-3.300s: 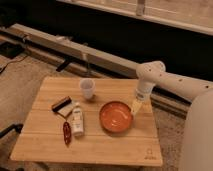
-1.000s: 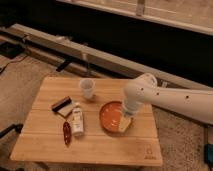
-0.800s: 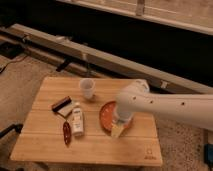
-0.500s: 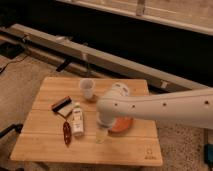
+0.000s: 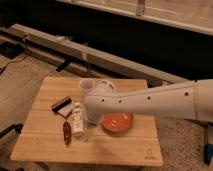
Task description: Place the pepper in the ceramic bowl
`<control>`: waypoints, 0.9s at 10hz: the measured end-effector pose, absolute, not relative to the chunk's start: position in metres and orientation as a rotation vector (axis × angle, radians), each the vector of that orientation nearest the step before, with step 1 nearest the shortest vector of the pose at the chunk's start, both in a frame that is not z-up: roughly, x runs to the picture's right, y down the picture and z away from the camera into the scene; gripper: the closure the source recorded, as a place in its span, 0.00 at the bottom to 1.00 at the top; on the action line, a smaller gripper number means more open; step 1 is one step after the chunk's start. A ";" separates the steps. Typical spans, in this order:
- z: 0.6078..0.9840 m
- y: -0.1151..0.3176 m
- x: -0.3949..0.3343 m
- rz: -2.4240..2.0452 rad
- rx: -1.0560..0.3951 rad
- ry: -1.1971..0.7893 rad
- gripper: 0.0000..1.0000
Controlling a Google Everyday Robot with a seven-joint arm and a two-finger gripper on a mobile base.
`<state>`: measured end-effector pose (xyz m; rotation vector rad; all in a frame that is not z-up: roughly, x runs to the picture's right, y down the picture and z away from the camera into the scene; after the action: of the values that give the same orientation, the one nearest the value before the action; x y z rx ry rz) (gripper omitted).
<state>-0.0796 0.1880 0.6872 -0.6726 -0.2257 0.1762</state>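
The pepper [image 5: 66,133] is a small dark red chili lying on the wooden table [image 5: 125,150] near its front left, just left of a white bottle [image 5: 77,120]. The ceramic bowl [image 5: 119,122] is orange-red and sits right of centre, partly hidden by my arm. My white arm reaches in from the right. Its gripper [image 5: 89,131] points down at the table between the bottle and the bowl, a little to the right of the pepper.
A small whitish cup [image 5: 86,85] stands at the back of the table, behind my arm. A dark brown flat object [image 5: 62,106] lies at the left, behind the pepper. A long rail [image 5: 75,50] runs along the floor behind the table.
My arm has swept left and forward, from over the bowl's right side to the spot beside the white bottle. The pepper, bottle, cup and bowl have not moved.
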 end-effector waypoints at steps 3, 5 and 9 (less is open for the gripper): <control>0.687 0.188 -0.080 0.175 -0.673 -0.227 0.20; 0.687 0.188 -0.080 0.171 -0.667 -0.225 0.20; 0.678 0.198 -0.135 0.095 -0.642 -0.268 0.20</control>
<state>-0.1348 0.1979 0.6781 -0.6421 -0.2681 0.0953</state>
